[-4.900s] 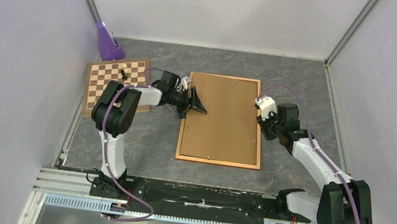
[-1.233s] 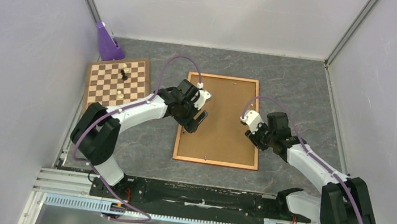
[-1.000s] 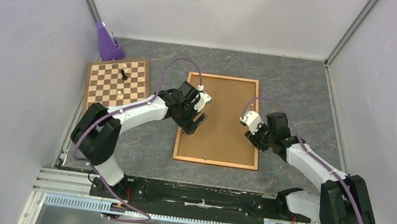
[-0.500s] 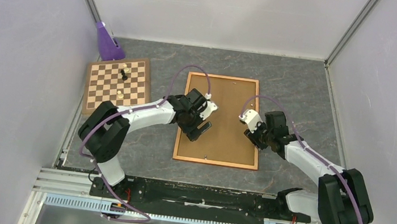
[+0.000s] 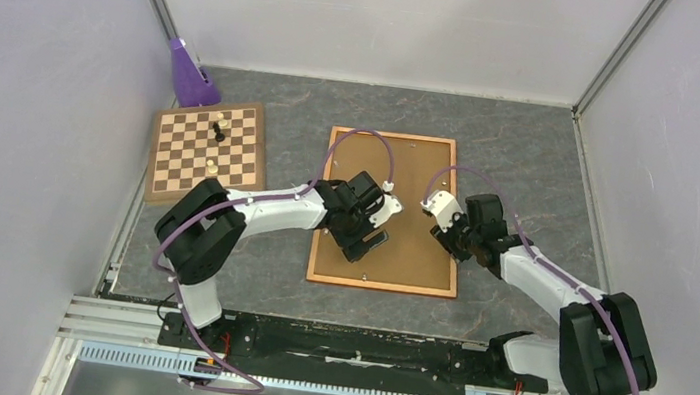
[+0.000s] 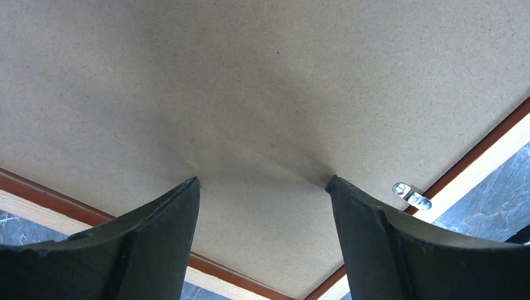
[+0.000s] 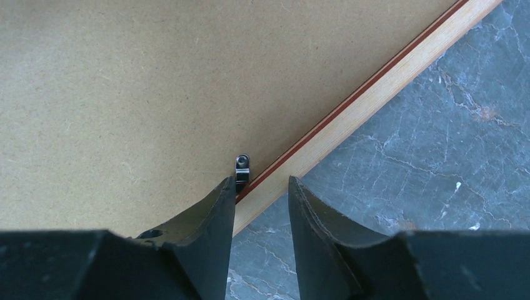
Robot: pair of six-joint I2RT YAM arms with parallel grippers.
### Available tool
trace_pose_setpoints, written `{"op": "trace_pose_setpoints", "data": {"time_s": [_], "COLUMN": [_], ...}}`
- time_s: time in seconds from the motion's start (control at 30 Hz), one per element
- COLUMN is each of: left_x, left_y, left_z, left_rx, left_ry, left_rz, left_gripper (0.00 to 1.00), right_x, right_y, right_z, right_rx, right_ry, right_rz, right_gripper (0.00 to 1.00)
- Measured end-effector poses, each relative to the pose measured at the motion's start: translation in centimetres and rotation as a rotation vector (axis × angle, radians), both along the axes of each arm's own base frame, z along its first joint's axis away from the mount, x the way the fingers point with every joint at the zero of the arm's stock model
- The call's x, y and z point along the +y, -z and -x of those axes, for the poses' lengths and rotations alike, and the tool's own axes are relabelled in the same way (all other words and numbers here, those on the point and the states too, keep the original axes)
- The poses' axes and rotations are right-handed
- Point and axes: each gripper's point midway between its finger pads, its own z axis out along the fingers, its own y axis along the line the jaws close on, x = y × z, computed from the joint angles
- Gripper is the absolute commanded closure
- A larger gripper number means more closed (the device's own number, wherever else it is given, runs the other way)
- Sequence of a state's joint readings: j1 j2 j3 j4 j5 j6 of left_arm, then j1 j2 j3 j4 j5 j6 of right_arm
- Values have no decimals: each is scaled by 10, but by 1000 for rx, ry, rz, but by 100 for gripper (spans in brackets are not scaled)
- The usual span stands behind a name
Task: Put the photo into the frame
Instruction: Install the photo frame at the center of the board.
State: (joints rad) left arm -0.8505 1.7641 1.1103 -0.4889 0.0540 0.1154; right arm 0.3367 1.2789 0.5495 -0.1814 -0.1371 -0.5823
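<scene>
Claws at the frame [image 5: 382, 284]
Left claw [image 6: 262, 181] wide apart on backing panel [image 6: 250, 75]; right claw [image 7: 262, 181] slightly apart over frame rail.

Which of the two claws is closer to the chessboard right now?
Left. The left claw is over the brown backing panel, near one corner. The right claw is at the panel's edge farthest from the chessboard.

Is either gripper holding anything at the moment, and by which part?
Nothing is held: the left gripper rests open on the backing panel, the right gripper open over the frame rail.
</scene>
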Motion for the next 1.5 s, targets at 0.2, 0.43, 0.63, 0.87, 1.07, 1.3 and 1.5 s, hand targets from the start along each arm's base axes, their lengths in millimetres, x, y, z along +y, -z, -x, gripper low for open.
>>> {"op": "trace_pose_setpoints", "data": {"time_s": [0.2, 0.43, 0.63, 0.87, 1.07, 1.3, 1.5], "left_x": [-4, -6, -12, -19, -27, -34, -40], "left_y": [0, 2, 2, 3, 3, 4, 3], "left_z": [-1, -1, 0, 0, 1, 2, 2], "left_rx": [-5, -4, -11, -22, -37, -63, -92], "left_ry": [11, 26, 43, 66, 94, 147, 187], "left_rz": [3, -1, 4, 13, 23, 25, 14], "left_gripper": [20, 23, 24, 28, 32, 35, 35], "right_x": [-3, -5, -10, -15, -19, -23, -25], "right_y": [0, 0, 0, -1, -1, -1, -2], "right_z": [-5, -7, -10, -13, -16, -22, -25], "right_rx": [1, 0, -9, -20, -29, -52, -70], "right_ry": [30, 60, 89, 127, 154, 164, 151], "right_rz": [15, 20, 39, 59, 75, 96, 120], "right_gripper": [62, 62, 64, 66, 70, 73, 78]}}
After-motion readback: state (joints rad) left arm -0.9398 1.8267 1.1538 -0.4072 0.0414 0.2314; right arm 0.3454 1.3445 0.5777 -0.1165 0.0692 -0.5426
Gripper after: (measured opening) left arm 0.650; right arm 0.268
